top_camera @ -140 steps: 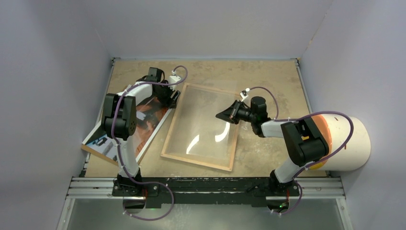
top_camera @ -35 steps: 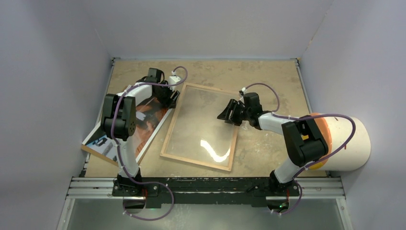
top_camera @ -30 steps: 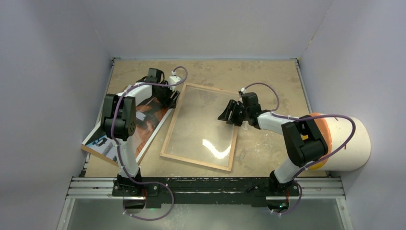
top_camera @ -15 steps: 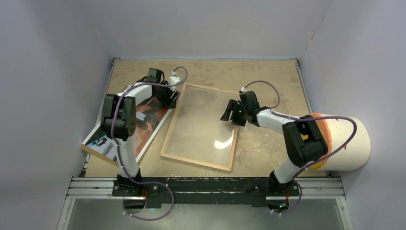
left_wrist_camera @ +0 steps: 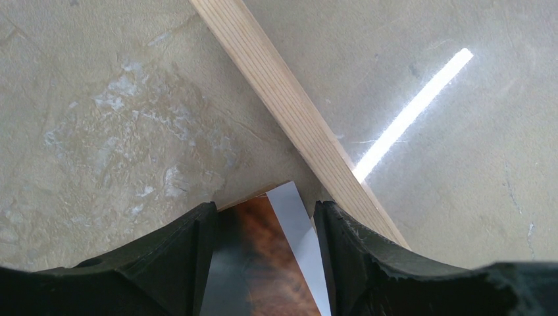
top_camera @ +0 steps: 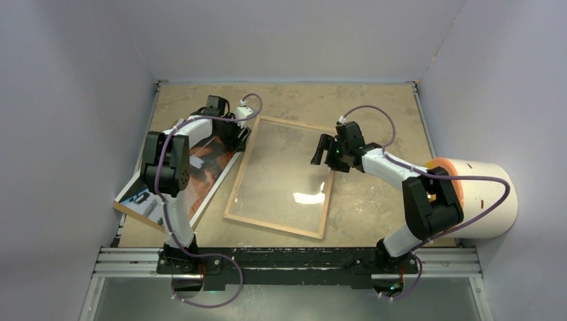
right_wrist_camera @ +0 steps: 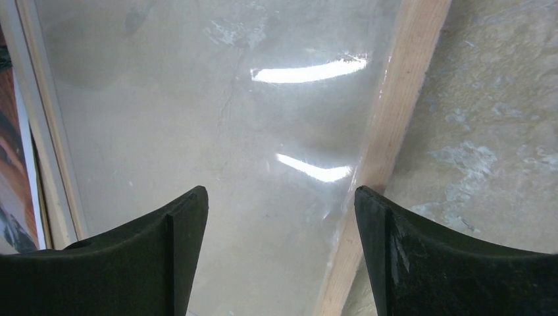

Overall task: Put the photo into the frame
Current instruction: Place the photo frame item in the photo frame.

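Note:
The frame lies flat mid-table, its light wood face up, with a clear sheet inside it. The photo lies to its left, dark with orange-brown patches. My left gripper stands at the photo's far corner. In the left wrist view its fingers are open either side of that corner of the photo, beside the frame's rail. My right gripper hangs open and empty over the frame's right rail and the clear sheet, fingers wide apart.
A brown backing board lies under the photo at the table's left edge. A big white cylinder with an orange end lies on its side at the right. Grey walls close off the left, far and right sides.
My right gripper has opened wider and come down toward the clear sheet near the frame's right rail. The glare on the sheet has shifted. The left arm has not moved.

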